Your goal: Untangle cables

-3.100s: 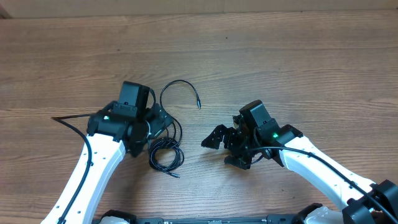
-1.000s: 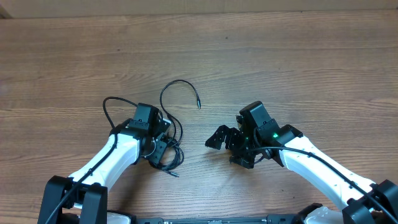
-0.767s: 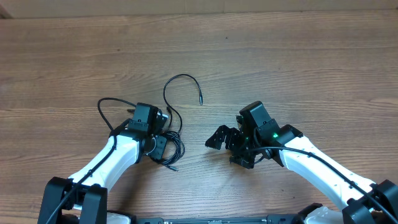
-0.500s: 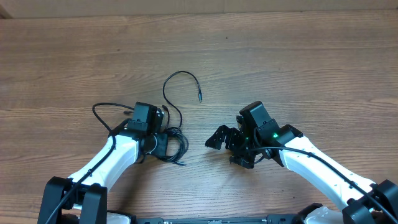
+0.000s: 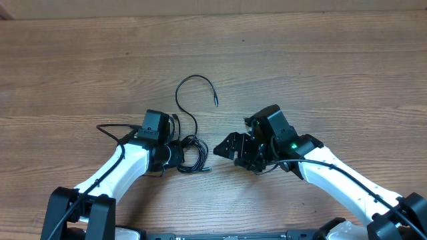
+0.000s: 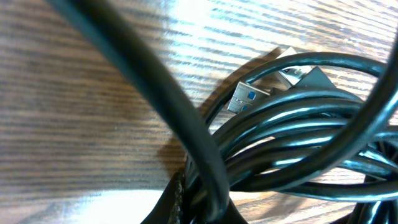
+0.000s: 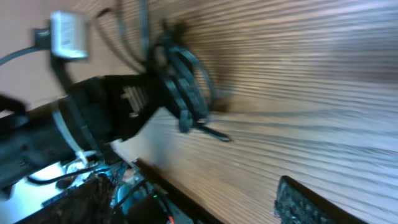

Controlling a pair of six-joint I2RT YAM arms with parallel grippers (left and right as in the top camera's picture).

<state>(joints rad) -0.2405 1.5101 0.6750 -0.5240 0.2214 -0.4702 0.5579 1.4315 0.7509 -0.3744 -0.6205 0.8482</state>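
**A:** In what state are the jaws of the left gripper (image 5: 175, 155)?

**B:** They are closed, and they pinch the cables (image 5: 193, 155). The cords are bunched into one small coil. The near side of the coil is between the jaws, and the rest hangs out beyond the fingertips, on the side of the other arm.

**A:** Which way does the coil lie?

**B:** From above it is an oval lying flat on the table (image 5: 300, 67). Its long axis runs across the line of the left jaws, not along it. At the near end of the oval a short plug tip (image 5: 207, 169) sticks out and points away from the left jaws, toward the right gripper. In the left wrist view the strands (image 6: 298, 130) run side by side, and a USB plug (image 6: 249, 98) sticks out from under them with its mouth turned to the left of the picture.

**A:** Is any cord outside the bunch?

**B:** Yes, one loose cord (image 5: 190, 81) leaves the far end of the coil, makes an open arch further from both arms, and its tip (image 5: 216, 104) points back toward them.

**A:** And the right gripper (image 5: 230, 150)?

**B:** Its jaws stand apart with nothing between them. Its fingertips are just beside the coil, not touching it. In the right wrist view the coil (image 7: 186, 93) is ahead of the jaws, held in the left gripper (image 7: 134, 102).
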